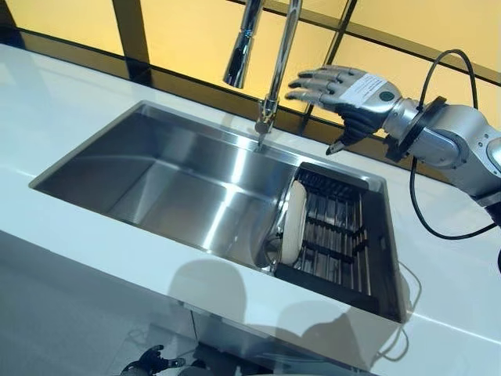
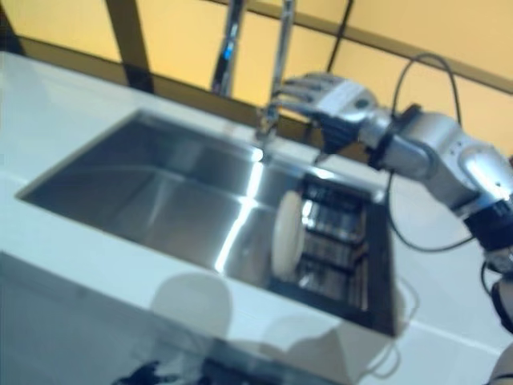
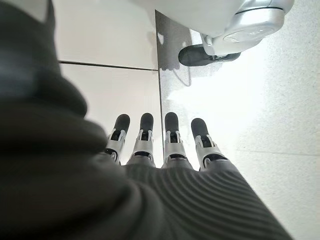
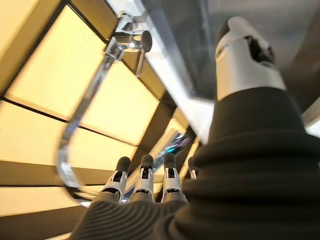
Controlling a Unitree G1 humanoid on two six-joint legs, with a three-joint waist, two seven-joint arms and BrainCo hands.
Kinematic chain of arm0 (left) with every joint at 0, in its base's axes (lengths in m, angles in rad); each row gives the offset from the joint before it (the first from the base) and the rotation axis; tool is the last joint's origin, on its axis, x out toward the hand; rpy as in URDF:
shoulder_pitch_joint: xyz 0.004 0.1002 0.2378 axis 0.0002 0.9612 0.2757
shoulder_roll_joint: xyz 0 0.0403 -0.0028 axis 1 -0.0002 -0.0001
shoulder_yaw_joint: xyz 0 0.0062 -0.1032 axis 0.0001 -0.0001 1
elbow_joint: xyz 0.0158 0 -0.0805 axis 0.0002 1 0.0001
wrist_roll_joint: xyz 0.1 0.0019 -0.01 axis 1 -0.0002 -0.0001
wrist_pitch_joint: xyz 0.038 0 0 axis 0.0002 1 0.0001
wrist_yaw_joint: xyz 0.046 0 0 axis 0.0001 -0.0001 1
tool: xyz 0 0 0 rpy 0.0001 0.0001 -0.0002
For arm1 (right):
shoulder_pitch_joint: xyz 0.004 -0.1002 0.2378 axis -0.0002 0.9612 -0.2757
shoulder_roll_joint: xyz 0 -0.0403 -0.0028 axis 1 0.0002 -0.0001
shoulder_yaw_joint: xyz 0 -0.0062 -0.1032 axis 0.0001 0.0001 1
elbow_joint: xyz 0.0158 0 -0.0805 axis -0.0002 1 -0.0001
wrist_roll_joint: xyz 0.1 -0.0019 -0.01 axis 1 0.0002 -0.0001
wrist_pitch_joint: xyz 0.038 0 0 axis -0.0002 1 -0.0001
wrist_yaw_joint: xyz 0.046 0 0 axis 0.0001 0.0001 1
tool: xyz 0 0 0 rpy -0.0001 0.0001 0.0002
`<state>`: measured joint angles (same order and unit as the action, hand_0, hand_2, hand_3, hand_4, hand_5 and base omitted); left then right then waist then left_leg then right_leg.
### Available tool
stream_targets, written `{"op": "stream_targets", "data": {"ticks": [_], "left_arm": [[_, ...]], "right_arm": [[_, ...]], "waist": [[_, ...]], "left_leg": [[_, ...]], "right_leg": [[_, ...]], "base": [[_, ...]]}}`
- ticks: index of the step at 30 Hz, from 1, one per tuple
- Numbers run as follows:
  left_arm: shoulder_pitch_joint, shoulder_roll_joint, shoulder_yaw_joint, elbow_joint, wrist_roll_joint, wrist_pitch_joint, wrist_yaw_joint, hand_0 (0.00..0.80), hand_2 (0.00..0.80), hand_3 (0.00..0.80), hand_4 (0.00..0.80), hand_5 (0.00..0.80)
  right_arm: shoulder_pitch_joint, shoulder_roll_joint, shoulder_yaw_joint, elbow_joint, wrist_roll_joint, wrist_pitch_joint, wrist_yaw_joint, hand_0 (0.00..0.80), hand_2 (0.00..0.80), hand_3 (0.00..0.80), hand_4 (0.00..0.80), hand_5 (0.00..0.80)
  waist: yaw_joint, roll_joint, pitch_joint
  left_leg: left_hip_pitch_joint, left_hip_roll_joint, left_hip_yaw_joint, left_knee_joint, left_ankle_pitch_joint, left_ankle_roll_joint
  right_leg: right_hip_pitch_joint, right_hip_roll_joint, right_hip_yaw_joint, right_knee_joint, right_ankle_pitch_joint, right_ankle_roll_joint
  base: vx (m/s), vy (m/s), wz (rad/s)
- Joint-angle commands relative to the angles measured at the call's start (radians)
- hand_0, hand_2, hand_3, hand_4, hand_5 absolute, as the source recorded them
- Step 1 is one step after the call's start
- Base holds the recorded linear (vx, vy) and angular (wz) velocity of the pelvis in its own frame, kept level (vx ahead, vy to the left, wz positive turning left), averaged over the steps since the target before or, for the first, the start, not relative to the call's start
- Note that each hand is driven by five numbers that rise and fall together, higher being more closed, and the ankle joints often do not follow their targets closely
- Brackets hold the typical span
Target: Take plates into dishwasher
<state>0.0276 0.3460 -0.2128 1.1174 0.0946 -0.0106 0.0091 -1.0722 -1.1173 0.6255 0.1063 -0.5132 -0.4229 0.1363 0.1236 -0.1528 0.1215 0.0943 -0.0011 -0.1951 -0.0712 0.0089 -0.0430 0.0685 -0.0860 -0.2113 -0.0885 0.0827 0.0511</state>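
A white plate [image 1: 294,222] stands on edge at the left end of a dark rack [image 1: 338,235] set in the right part of the steel sink [image 1: 180,180], which is sunk in the white counter [image 1: 70,227]. The right robot hand [image 1: 344,92] hovers above the rack, beside the faucet [image 1: 270,70], fingers straight, holding nothing. The left robot hand [image 3: 165,145] hangs low over the floor, fingers straight and empty.

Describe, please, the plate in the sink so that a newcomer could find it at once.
Start at the steel sink set in the white counter, then go to the dark ribbed rack filling its right end. The plate stands on edge at the rack's left side, the only pale round thing there.
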Motion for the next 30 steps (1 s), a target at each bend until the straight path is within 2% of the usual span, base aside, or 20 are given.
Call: {"op": "stream_targets", "data": {"ticks": [1,4,8,15,23,30], "left_arm": [[0.001,0.037,-0.015,-0.009,-0.026,0.0,0.006,0.0,0.0,0.0,0.0,0.0],[0.005,0.042,-0.015,-0.012,-0.031,0.004,0.004,0.0,0.0,0.0,0.0,0.0],[0.015,0.043,-0.013,-0.015,-0.031,0.005,0.005,0.0,0.0,0.0,0.0,0.0],[0.025,0.043,-0.019,-0.033,-0.029,0.013,0.0,0.0,0.0,0.0,0.0,0.0],[0.022,0.045,-0.023,-0.029,-0.021,0.008,-0.005,0.0,0.0,0.0,0.0,0.0],[0.025,0.05,-0.025,-0.03,-0.021,0.005,-0.008,0.0,0.0,0.0,0.0,0.0]], "right_arm": [[-0.139,-0.061,0.104,0.017,-0.093,-0.076,0.0,0.0,0.0,0.0,0.0,0.0],[-0.182,-0.066,0.159,0.006,-0.124,-0.121,0.024,0.0,0.0,0.0,0.0,0.0],[-0.216,-0.057,0.203,-0.023,-0.097,-0.132,0.067,0.0,0.0,0.0,0.0,0.0],[-0.184,-0.039,0.203,-0.012,-0.122,-0.192,0.118,0.0,0.0,0.0,0.0,0.0],[-0.131,-0.025,0.206,0.036,-0.157,-0.245,0.131,0.0,0.0,0.0,0.0,0.0],[-0.108,-0.011,0.23,0.081,-0.175,-0.288,0.132,0.0,0.0,0.0,0.0,0.0]], "waist": [[0.015,0.007,-0.048],[0.018,0.004,-0.051],[0.023,0.004,-0.056],[0.031,0.011,-0.056],[0.032,0.013,-0.052],[0.039,0.011,-0.046]], "left_leg": [[-0.002,-0.024,0.13,-0.016,-0.024,0.024],[-0.004,-0.025,0.137,-0.016,-0.022,0.023],[-0.007,-0.025,0.142,-0.016,-0.019,0.022],[-0.006,-0.029,0.141,-0.013,-0.021,0.025],[-0.005,-0.034,0.132,-0.008,-0.025,0.032],[-0.004,-0.035,0.135,-0.007,-0.026,0.032]], "right_leg": [[0.008,0.007,-0.011,0.021,-0.037,0.046],[0.011,0.008,-0.018,0.014,-0.035,0.047],[0.014,0.008,-0.02,0.013,-0.037,0.047],[0.021,0.002,-0.024,0.017,-0.042,0.049],[0.022,-0.001,-0.009,0.031,-0.051,0.047],[0.028,-0.001,-0.018,0.027,-0.054,0.046]], "base": [[0.007,-0.003,0.1],[0.0,0.0,0.0],[0.0,0.0,0.0],[0.0,0.0,0.0],[0.016,0.005,0.02],[0.0,0.0,0.0]]}}
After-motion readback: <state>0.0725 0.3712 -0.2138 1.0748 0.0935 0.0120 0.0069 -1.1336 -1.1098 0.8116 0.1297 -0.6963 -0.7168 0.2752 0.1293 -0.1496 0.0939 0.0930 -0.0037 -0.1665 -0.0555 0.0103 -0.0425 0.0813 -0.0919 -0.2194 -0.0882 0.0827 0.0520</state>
